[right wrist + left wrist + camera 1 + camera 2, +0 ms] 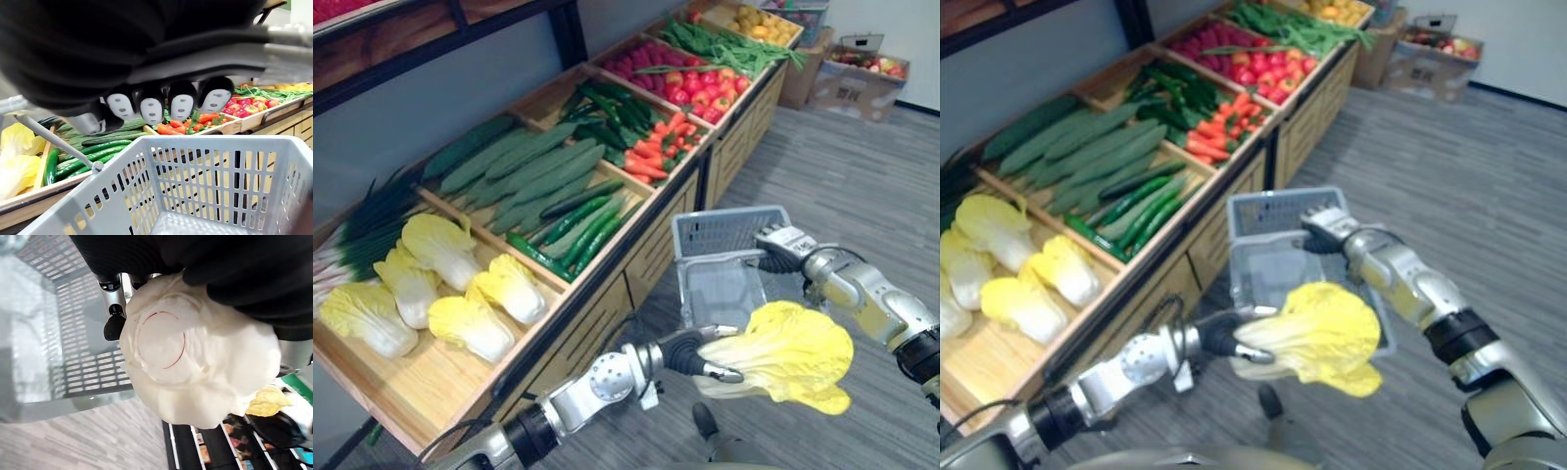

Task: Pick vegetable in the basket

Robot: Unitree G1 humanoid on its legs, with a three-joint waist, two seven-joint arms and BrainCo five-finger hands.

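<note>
Since the cabbage (pixel 783 352) has to end up in the basket (pixel 724 220), both hands meet just off the stand's (pixel 646 245) front edge. Right hand (pixel 783 245) hangs the basket in the air, left hand (pixel 700 354) holds the cabbage at its near rim.

Cabbage is in the left hand, not in the basket yet. Its leafy end juts past the basket's near right corner.

Left fingers and thumb are curled round the stem end. Makes sense: that's the firm part, leaves would likely tear or slip.

Right fingers (pixel 181 105) are curled, apparently round the handle (pixel 54 139). That keeps the basket mouth facing up and clear of the hand.

My read: next step is to get the cabbage over the opening and let go.

Views:
- **Eye views:** give the layout, cabbage against rim. Also more cabbages (pixel 460 284) in the stand's near bin, with cucumbers (pixel 529 166) and carrots (pixel 651 147) further along. Grip detail is too small there.
- **Left wrist view:** shows the grip. The cabbage's cut white base faces the camera, a dark fingertip (pixel 115 325) sits beside it, basket mesh behind.
- **Right wrist view:** curled fingers above the rim. Nothing seen inside the basket, though its bottom is only partly visible.
</note>
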